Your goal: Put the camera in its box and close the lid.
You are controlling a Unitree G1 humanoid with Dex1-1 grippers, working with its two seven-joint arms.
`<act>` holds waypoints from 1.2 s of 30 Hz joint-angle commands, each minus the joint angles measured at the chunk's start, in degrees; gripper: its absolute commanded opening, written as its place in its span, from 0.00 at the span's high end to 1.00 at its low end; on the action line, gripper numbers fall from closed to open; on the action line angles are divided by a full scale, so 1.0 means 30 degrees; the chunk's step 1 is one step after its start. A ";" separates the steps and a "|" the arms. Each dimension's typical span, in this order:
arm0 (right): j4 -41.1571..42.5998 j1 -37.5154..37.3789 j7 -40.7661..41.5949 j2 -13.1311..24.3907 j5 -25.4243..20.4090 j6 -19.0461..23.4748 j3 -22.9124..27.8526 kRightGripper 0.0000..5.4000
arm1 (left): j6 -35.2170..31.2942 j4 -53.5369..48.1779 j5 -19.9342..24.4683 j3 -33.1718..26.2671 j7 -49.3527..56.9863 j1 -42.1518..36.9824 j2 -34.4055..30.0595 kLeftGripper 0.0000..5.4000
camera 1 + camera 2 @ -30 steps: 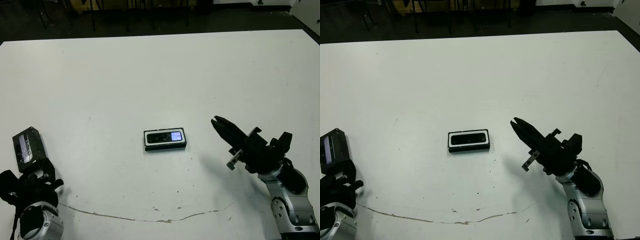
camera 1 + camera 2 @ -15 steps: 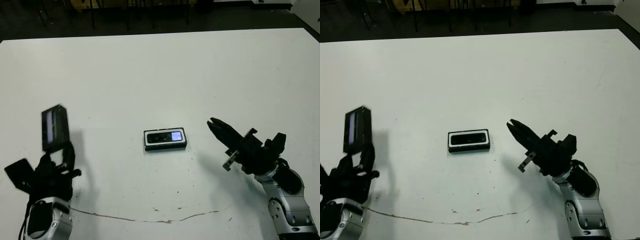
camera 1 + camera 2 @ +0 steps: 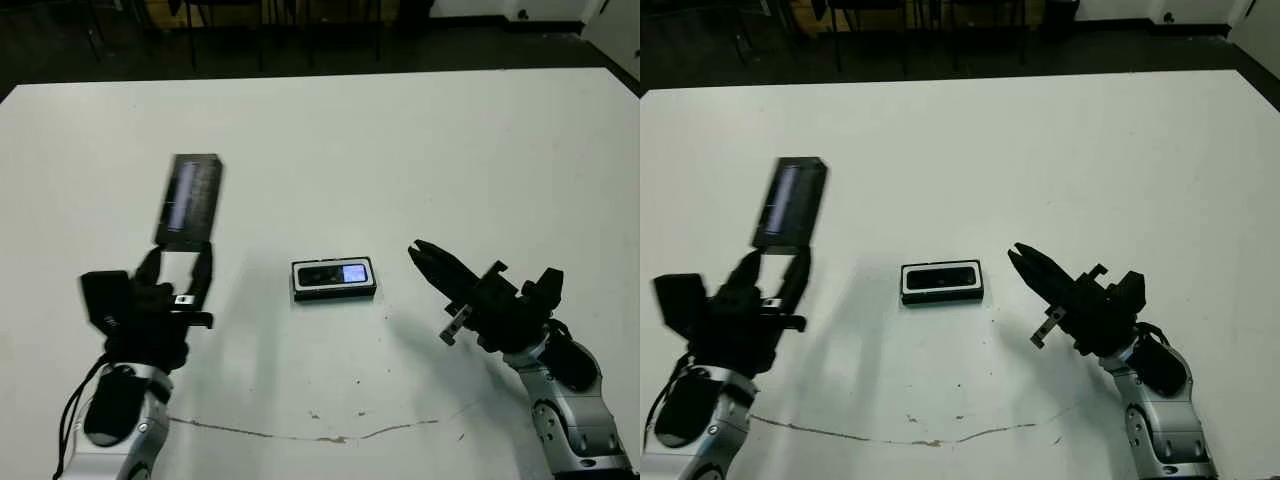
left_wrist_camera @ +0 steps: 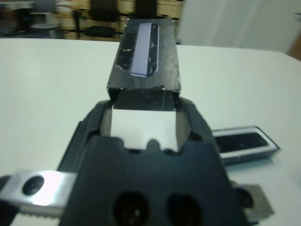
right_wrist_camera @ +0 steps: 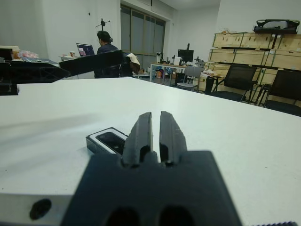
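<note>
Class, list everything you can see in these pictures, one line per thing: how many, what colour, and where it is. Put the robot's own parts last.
table: one, white, fills the scene, with a thin crack line near the robot's edge.
box: one, black with white lining, open, flat at the table's middle.
camera: one, black with a bluish patch, lying inside the box.
lid: one, black with a pale strip, held above the table on the robot's left.
person: one, dark top, seated far beyond the table.
left gripper: one, black, fingers clamped on the lid's lower end.
right gripper: one, black, fingers together, right of the box.

White table [image 3: 420, 140] carries the box [image 3: 334, 279] near its middle, the camera [image 3: 335, 273] inside it
</note>
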State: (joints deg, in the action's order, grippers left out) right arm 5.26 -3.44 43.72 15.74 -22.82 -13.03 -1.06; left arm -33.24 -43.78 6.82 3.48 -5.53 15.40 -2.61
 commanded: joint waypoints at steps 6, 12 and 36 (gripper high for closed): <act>-0.0253 -0.0079 -0.0151 -0.0115 -0.0120 0.0455 -0.0018 1.00 | -0.0683 0.1894 0.0366 0.1324 -0.2255 -0.1357 -0.2156 0.59; -0.0461 0.0012 -0.0282 -0.0206 0.0068 0.0353 -0.0103 1.00 | -0.0191 0.2405 0.0415 0.1311 -0.3525 -0.1850 -0.3542 0.59; 0.1796 -0.0392 -0.2181 -0.0049 0.0366 0.3268 0.0028 1.00 | -0.0188 0.1635 0.1363 -0.0108 -0.3560 -0.0482 -0.4422 0.59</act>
State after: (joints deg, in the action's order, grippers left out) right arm 10.68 -3.86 37.17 15.33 -21.30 -4.64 -1.15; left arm -34.36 -39.00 11.33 3.66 -16.75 12.36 -15.71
